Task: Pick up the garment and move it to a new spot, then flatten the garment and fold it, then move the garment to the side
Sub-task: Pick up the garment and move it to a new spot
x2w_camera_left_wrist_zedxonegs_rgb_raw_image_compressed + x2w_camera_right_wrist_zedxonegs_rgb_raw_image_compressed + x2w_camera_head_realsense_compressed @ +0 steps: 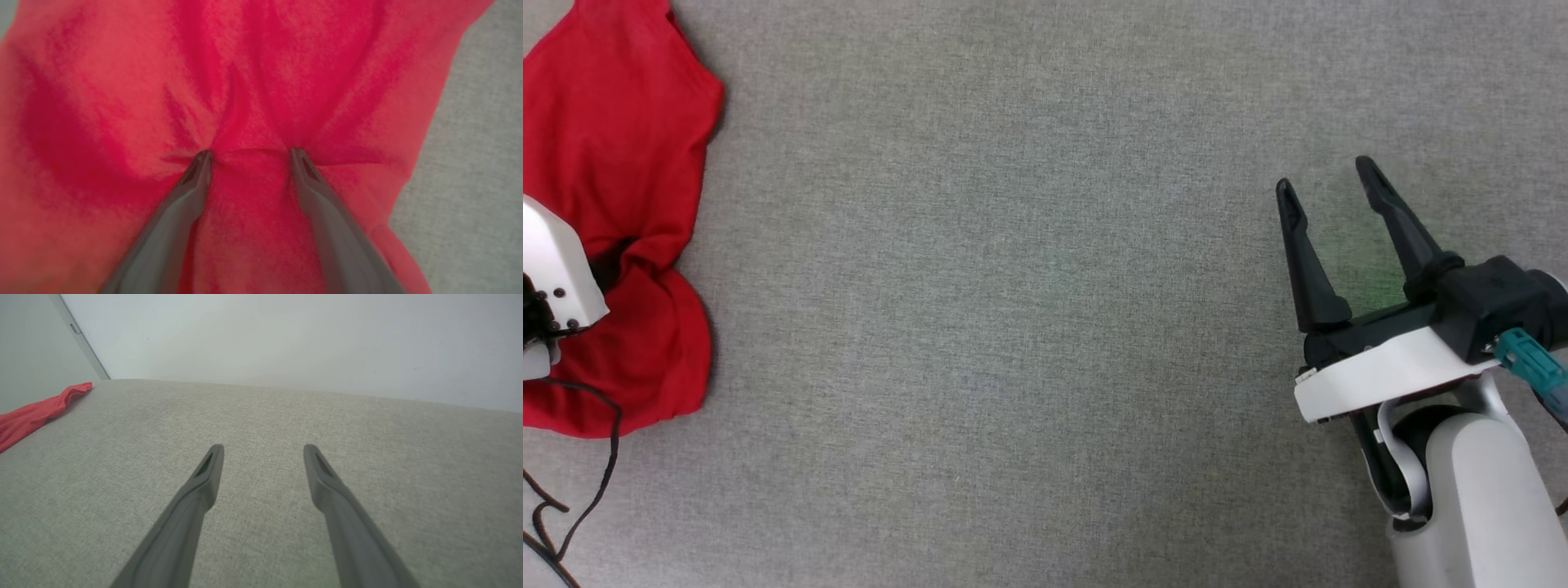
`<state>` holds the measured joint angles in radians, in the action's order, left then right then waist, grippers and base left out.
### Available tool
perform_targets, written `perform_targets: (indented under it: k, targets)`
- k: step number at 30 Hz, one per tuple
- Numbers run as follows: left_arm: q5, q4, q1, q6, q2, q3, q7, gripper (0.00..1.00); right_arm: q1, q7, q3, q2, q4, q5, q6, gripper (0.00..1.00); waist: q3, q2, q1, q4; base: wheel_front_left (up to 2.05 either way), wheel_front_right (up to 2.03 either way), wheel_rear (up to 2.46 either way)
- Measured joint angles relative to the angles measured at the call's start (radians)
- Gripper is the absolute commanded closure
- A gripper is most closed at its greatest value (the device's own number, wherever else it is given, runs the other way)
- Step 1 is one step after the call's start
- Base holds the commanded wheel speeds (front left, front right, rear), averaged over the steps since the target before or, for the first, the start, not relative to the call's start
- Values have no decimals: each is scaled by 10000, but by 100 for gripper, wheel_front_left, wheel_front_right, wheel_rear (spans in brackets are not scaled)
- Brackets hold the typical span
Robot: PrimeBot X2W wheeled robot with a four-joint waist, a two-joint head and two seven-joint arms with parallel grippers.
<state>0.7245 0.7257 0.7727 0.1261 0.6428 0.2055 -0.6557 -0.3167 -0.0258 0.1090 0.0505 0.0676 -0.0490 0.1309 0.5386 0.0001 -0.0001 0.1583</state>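
Left gripper [251, 157]: the jaws are spread wide, with both tips pressed into the garment [286, 61]. Creases are drawn toward each tip, yet no fold is clamped between them. This placement is judged a preparation for pinching up a bunch of cloth, the next grasp not yet made.

The garment is found crumpled at the far left of the grey fabric surface [1013, 327], partly under the left arm's white housing [551, 261], with a dark cable [605, 457] trailing beside it.

Right gripper [1325, 175]: the jaws are likewise wide apart and nothing is held. It is poised over bare surface, well apart from the garment, presumably in reserve for flattening.

A pale wall [286, 335] is noted beyond.
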Motion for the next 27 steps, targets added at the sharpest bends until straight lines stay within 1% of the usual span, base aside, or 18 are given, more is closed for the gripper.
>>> perform_targets:
  k: [1, 2, 3, 4, 5, 8, 14, 16, 19, 22, 27]
  targets:
    - [33, 50, 57, 0, -13, -4, -59, 0, -70, 0, -25, 0, 2, 52, 0, 0, 44, 0, 1, -2, 0, 0, 0]
    - [35, 67, 78, 0, -35, -4, -58, 27, -103, 0, -50, 0, 6, 82, 0, 0, 77, 0, 0, 5, 0, 0, 0]
    - [33, 77, 93, -13, -61, -10, 19, 59, -109, 0, -79, 2, 10, 117, 0, 0, 99, 0, 0, 25, 0, 0, 0]
    - [50, 117, 101, -25, -111, -27, 96, 86, -117, 0, -102, 2, 6, 155, 0, 0, 111, 0, 0, 48, 0, 0, 0]
    - [42, 140, 117, -27, -148, -21, 211, 100, -139, 2, -113, 0, 0, 157, 0, 0, 109, 0, 1, 70, 0, 0, 0]
    - [-132, 286, 120, -73, -224, 52, 786, 100, -166, -17, -104, 0, -73, 144, 0, 0, -19, 0, 1, 116, 0, 0, 0]
    - [-738, 431, 123, -311, -332, 165, 2537, 100, 21, -150, -219, 0, -290, -96, 0, 0, -629, 0, 2, 214, 0, 0, 0]
    - [-926, 359, 194, -441, -330, 82, 3488, 100, 156, -190, -299, 0, -336, -169, 0, 0, -917, 0, 1, 253, 0, 0, 0]
    - [-1037, 313, 298, -623, -424, -86, 4637, 100, 394, -224, -378, 0, -410, -297, 0, 0, -1421, 0, 1, 302, 0, 0, 0]
    - [-1241, 171, 314, -769, -468, -161, 5718, 100, 616, -226, -431, 0, -407, -401, 0, 0, -1941, 0, 1, 340, 0, 0, 0]
    - [-1448, -217, 331, -924, -704, -236, 7357, 100, 1047, -205, -522, 0, -431, -639, 0, 0, -2786, 0, 0, 328, 0, 0, 0]
